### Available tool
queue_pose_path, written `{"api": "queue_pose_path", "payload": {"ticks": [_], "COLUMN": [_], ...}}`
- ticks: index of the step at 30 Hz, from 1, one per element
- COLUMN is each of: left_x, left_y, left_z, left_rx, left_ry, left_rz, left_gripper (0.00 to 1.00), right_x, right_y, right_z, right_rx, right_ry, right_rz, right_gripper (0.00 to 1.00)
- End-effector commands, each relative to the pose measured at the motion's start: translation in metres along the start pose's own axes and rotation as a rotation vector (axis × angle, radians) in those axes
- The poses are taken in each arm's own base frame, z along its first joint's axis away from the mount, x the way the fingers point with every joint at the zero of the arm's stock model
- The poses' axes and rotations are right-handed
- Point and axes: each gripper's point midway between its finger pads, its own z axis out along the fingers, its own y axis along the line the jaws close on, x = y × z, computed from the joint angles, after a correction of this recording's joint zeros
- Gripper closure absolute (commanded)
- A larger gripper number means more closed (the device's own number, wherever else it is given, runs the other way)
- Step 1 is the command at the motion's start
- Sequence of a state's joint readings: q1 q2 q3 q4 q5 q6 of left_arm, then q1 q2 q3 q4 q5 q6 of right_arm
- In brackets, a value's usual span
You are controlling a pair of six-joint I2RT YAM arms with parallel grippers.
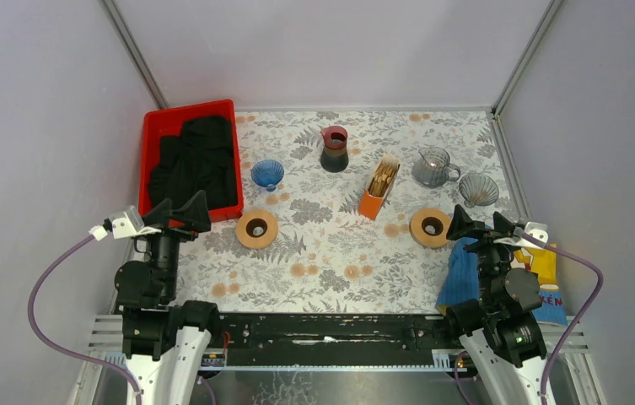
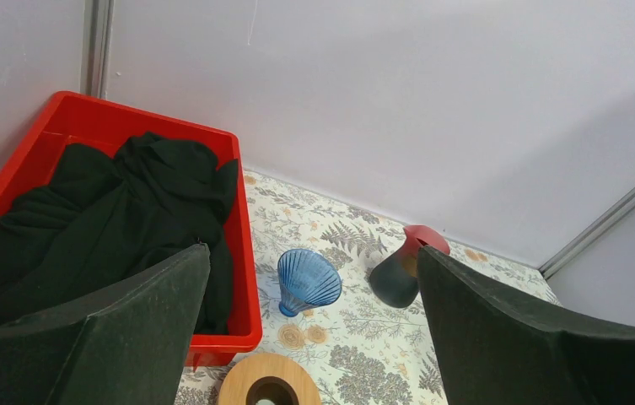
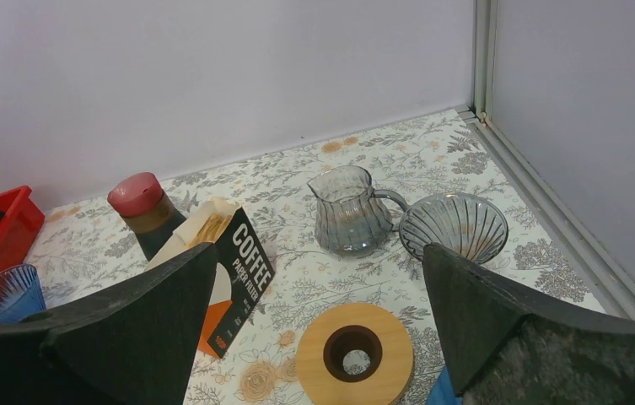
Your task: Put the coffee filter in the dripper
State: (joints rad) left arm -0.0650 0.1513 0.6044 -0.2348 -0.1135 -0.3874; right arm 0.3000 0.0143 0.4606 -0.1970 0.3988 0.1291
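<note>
Top external view has both arms parked at the near edge of the counter [image 1: 330, 253], one by each near corner, with nothing picked up yet. Left pincer [image 1: 180, 211] is spread wide and empty, and right pincer [image 1: 480, 224] is the same; both wrist views back that up. My guess is they sit back like that to leave the middle open for a reach.

The coffee filter box [image 1: 379, 187] lies mid-counter, tilted, with its open end toward the far edge. Brown paper filters [image 1: 384, 175] show in its mouth, so one should pull straight out.

There are two candidates for the dripper. A blue glass dripper [image 1: 267, 174] sits beside the red bin [image 1: 152, 126] at the left edge, and a grey glass dripper [image 1: 477, 190] is near the right edge. Both look empty, and I can't tell which one is meant. The left wooden ring stand [image 1: 256, 228] and right wooden ring stand [image 1: 430, 227] each sit just ahead of an arm, probably as dripper bases.

The red bin holds only a black cloth [image 1: 200, 156]. The glass pitcher [image 1: 433, 167] looks empty. The red-lidded carafe [image 1: 334, 148] near the far edge is dark, contents unclear.
</note>
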Motion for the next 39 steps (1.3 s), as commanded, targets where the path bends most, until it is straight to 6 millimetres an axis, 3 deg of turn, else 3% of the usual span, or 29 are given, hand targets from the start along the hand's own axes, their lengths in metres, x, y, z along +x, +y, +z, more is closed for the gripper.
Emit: {"api": "queue_pose_path", "payload": {"ticks": [1,10,17,28,32,39], "left_x": [-0.025,-0.02,-0.006,0.06,0.095,0.136], "left_y": [-0.006,-0.005,-0.008,-0.015,-0.027,-0.049], "left_z": [-0.003,0.0,0.014,0.073,0.094,0.127], "left_rx": [0.014,0.012,0.014,-0.064,-0.043,-0.004], "left_ry": [-0.087,-0.076,-0.003,0.358,0.531,0.696], "left_rz": [-0.015,-0.011,-0.042,-0.2,-0.269,-0.313], "left_gripper": [0.0,0.0,0.0,0.0,0.0,0.0], "right_x": [-0.016,-0.016,-0.015,-0.01,-0.007,0.001], "right_y": [0.002,0.002,0.004,0.004,0.005,0.006], "right_z": [0.0,0.0,0.0,0.002,0.003,0.008], "right_rx": [-0.008,-0.01,-0.021,-0.019,-0.023,-0.02], "right_ry": [-0.06,-0.061,-0.057,-0.047,-0.034,-0.004], "right_rz": [0.019,0.019,0.023,0.016,0.01,-0.008], "right_gripper": [0.01,0.01,0.01,0.01,0.01,0.01]}}
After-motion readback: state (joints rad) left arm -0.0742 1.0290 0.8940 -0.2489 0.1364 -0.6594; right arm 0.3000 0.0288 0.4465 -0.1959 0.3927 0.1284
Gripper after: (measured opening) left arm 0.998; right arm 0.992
